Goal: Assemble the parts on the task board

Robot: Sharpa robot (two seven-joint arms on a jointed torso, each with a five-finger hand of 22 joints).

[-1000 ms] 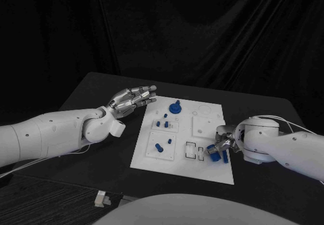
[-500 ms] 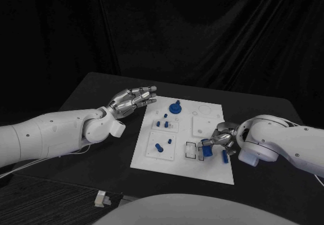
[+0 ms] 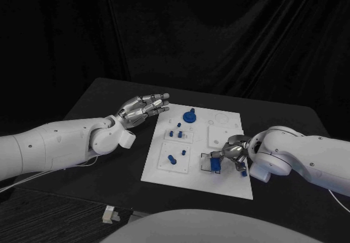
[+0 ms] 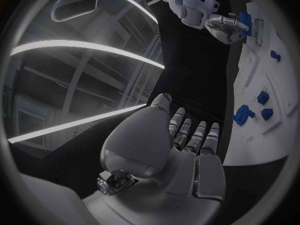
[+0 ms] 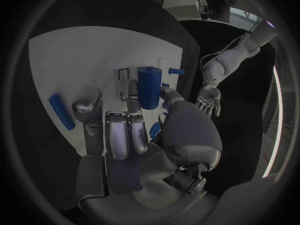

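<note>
The white task board (image 3: 164, 171) lies in the middle of the black table. My right hand (image 3: 233, 151) is over its near right part and pinches a blue block (image 3: 216, 163) just above the rectangular slots (image 3: 205, 162). In the right wrist view the blue block (image 5: 149, 86) sits between thumb and fingers beside a slot (image 5: 123, 80). A blue bar (image 3: 243, 172) lies loose on the board right of the hand. My left hand (image 3: 145, 107) hovers open, fingers spread, off the board's far left corner, holding nothing.
A blue round part with a peg (image 3: 189, 117) stands at the board's far side. Small blue pegs (image 3: 175, 134) and another blue peg (image 3: 171, 159) sit on the left half. Bare table lies on both sides of the board.
My right hand has carried the blue block leftward, from near the board's right edge to above the rectangular slots. The left hand has stayed still.
</note>
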